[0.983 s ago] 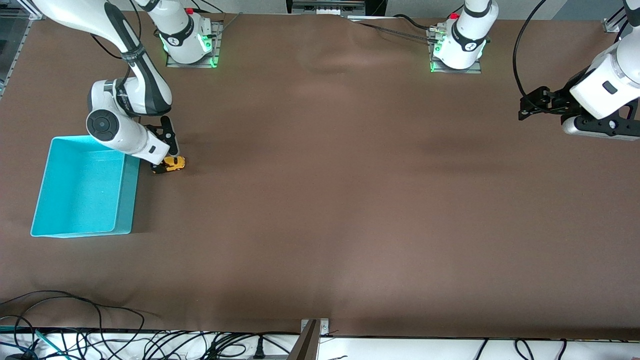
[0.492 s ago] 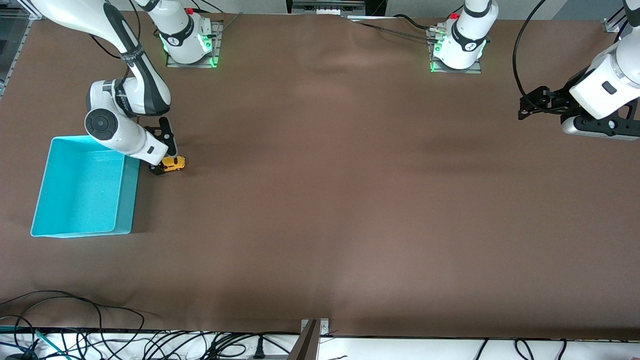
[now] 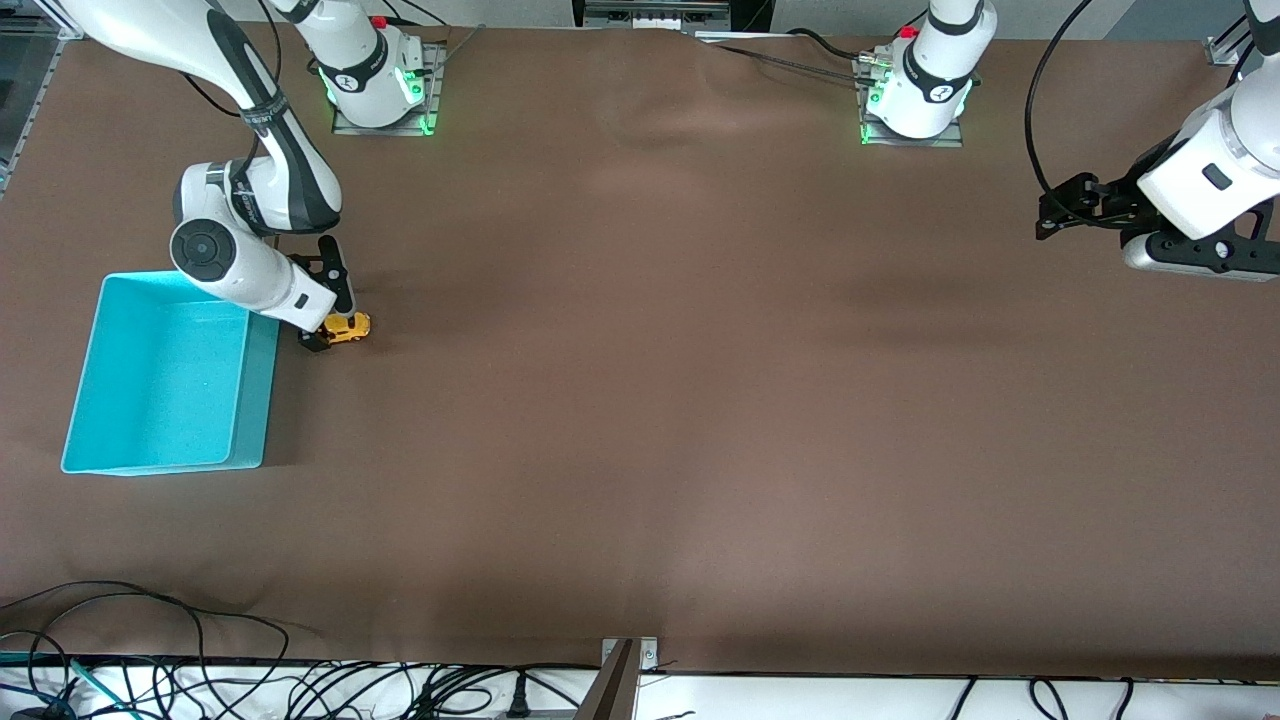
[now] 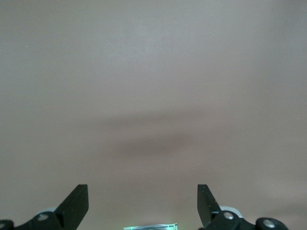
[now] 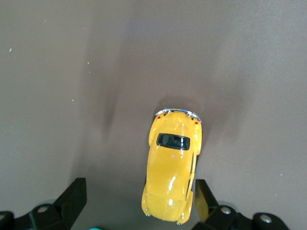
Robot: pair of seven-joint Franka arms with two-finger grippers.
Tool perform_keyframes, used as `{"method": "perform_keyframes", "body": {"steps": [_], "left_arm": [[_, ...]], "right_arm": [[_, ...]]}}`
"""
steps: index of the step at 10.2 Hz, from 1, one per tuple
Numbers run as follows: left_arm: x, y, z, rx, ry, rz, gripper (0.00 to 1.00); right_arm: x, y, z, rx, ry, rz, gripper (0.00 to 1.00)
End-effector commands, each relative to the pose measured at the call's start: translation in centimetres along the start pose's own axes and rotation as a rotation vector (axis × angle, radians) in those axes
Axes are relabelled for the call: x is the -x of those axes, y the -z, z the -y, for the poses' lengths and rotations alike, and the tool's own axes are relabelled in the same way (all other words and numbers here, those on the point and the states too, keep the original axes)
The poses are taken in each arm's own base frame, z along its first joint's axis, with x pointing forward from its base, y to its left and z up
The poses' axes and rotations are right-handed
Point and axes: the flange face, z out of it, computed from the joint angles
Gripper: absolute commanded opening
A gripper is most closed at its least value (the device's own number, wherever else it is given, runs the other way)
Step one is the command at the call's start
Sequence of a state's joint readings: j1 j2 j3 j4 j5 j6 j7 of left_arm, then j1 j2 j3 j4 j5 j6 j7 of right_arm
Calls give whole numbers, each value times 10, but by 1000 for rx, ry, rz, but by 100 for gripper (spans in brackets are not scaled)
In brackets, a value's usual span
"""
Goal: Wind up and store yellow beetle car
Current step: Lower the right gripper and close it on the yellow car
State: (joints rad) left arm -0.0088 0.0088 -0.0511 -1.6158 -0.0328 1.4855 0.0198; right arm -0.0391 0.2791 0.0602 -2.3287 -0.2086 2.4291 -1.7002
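Yellow beetle car (image 5: 171,168): glossy painted shell with bright highlights, chrome-look bumper, dark shiny window. Table (image 3: 700,400): matt brown cloth-like cover, faint creases near the bases. Turquoise bin (image 3: 255,400): smooth plastic, finely speckled floor. Arm shells glossy white plastic; right gripper (image 5: 136,203) fingers matt black

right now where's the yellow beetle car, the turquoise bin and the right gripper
yellow beetle car (image 5: 171,165): right wrist view, on its roof.
turquoise bin (image 3: 246,400): front view, on its wall toward the car.
right gripper (image 5: 139,199): right wrist view, midway between its open fingertips.
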Motion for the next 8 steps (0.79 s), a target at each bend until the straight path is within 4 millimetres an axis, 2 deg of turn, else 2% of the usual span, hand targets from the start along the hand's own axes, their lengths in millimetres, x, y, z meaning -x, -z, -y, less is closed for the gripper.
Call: {"method": "perform_keyframes", "body": {"steps": [1, 8], "left_arm": [[1, 2, 1, -5, 9, 5, 100], [1, 2, 2, -5, 12, 8, 100]], "right_arm": [[2, -2, 2, 9, 18, 8, 100], [2, -6, 1, 14, 18, 5, 100]]}}
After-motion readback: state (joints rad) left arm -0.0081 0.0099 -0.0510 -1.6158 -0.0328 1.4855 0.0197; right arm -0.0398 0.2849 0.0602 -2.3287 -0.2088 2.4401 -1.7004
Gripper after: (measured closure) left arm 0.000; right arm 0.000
